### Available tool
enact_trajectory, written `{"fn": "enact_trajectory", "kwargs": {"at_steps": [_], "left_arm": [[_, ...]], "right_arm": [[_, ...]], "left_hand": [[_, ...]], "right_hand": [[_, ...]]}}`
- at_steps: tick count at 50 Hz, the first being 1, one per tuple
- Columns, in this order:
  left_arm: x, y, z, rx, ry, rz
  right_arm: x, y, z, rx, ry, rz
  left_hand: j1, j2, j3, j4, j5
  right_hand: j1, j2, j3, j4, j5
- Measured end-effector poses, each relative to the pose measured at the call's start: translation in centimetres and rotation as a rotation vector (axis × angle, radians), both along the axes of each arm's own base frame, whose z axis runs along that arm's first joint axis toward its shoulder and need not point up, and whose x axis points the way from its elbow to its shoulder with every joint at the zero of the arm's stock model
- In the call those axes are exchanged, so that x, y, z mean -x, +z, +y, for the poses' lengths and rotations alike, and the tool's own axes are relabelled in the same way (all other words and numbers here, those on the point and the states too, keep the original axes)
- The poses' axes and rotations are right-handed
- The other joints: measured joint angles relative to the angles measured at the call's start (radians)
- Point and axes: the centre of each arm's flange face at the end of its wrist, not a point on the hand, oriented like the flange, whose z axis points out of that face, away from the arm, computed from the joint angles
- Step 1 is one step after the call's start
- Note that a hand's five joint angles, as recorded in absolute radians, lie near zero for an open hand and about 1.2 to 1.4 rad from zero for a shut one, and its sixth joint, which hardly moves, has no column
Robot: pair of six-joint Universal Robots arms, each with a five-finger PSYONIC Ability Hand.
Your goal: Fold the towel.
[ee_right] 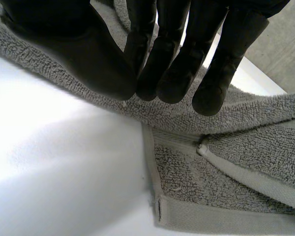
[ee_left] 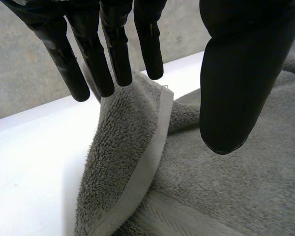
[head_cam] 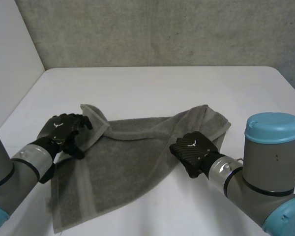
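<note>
I see the grey towel (head_cam: 132, 167) lying rumpled across the near half of the white tabletop (head_cam: 162, 88), one corner running off toward the near left corner and its far side bunched into a ridge. My left hand (head_cam: 64, 130) sits on the towel's far left corner. In its wrist view the fingers (ee_left: 105, 64) are straight and spread away from the thumb (ee_left: 231, 88), so it grips nothing, and a raised fold of towel (ee_left: 132, 147) with a pale hem stands just below the fingertips. My right hand (head_cam: 191, 150) is on the towel's right edge. In its wrist view the thumb (ee_right: 88, 59) is closed against the fingers (ee_right: 167, 73), holding nothing, with the edge of the towel (ee_right: 196, 172) just beyond the fingertips beside bare tabletop (ee_right: 54, 172)
</note>
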Motion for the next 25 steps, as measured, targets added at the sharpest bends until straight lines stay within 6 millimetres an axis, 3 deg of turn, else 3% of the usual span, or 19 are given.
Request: {"fn": "enact_trajectory", "kwargs": {"at_steps": [16,25], "left_arm": [[-0.1,0.2,1.3,-0.005,-0.006,-0.001],[-0.3,-0.1,2.4,-0.035,-0.009,-0.008]], "right_arm": [[-0.5,-0.5,-0.4,-0.011,-0.002,-0.014],[1.2,-1.3,-1.8,-0.015,-0.147,0.034]], "left_hand": [[-0.016,-0.016,-0.017,-0.018,-0.017],[-0.057,-0.058,-0.059,-0.059,-0.059]], "right_hand": [[-0.003,-0.002,-0.007,-0.007,-0.01],[-0.428,-0.401,-0.424,-0.421,-0.437]]}}
